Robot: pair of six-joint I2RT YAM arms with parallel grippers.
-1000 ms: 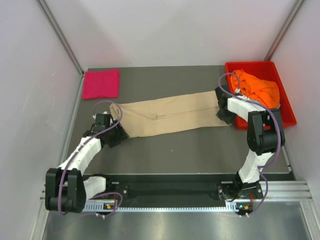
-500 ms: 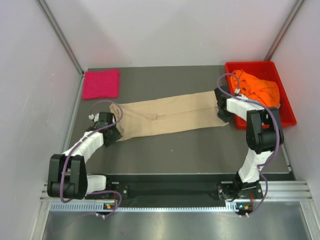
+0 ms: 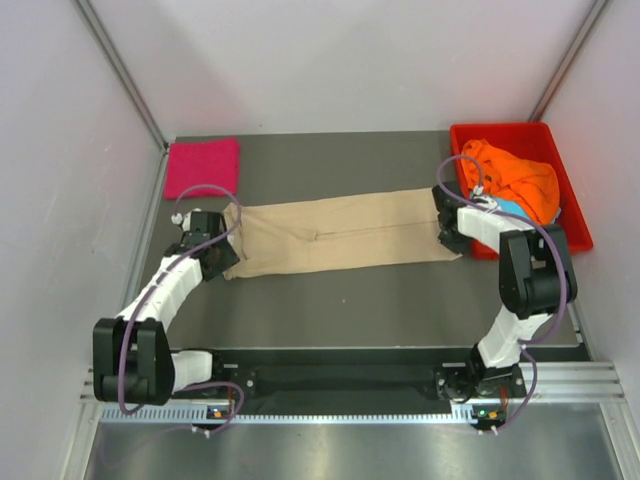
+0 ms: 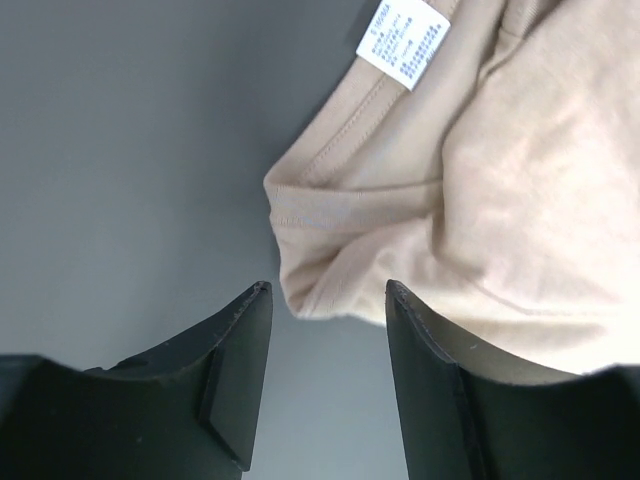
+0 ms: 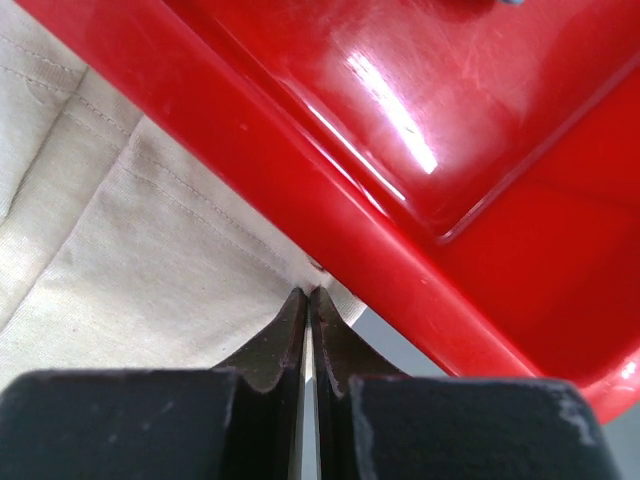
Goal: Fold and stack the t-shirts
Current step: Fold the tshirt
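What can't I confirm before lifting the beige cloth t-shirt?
- Right wrist view: whether the shut right gripper pinches the beige cloth t-shirt; its fingers hide the hem.
- Top view: what lies under the orange cloth t-shirt in the red plastic tray.
- Left wrist view: white neck label print; too small.

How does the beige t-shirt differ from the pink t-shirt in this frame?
The beige t-shirt lies stretched long across the table; the pink t-shirt is a compact folded square at the far left corner. The beige t-shirt has the left gripper, jaws open, at one end and the right gripper, jaws shut, at the other; nothing touches the pink t-shirt. Both lie flat, outside the red tray.
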